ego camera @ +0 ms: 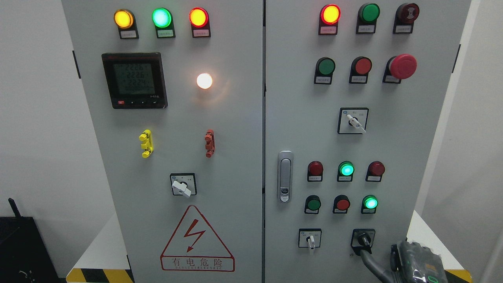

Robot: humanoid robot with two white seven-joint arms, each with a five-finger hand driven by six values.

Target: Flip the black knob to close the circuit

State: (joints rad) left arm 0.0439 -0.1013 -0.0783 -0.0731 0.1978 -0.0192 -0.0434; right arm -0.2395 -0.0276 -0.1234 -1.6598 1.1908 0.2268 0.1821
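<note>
Reaching up from the lower right corner, the right hand (383, 263) has one dark finger (367, 257) stretched toward the small black rotary knob (364, 239), its tip just beneath the knob's pointer and seemingly touching it; whether the remaining fingers are curled or spread cannot be told, since the grey body of the hand hides them. The black knob sits on a white square plate at the bottom right of the right-hand door of the tall grey metal electrical cabinet (235, 118), its pointer angled down and slightly right. Just left of it is a white-handled selector switch (310, 239) pointing straight down. Above the two, a lit round green indicator lamp (370, 203) glows beside an unlit red push button (342, 204). On the left door, a red triangular lightning warning sign (196, 239) sits near the bottom.
</note>
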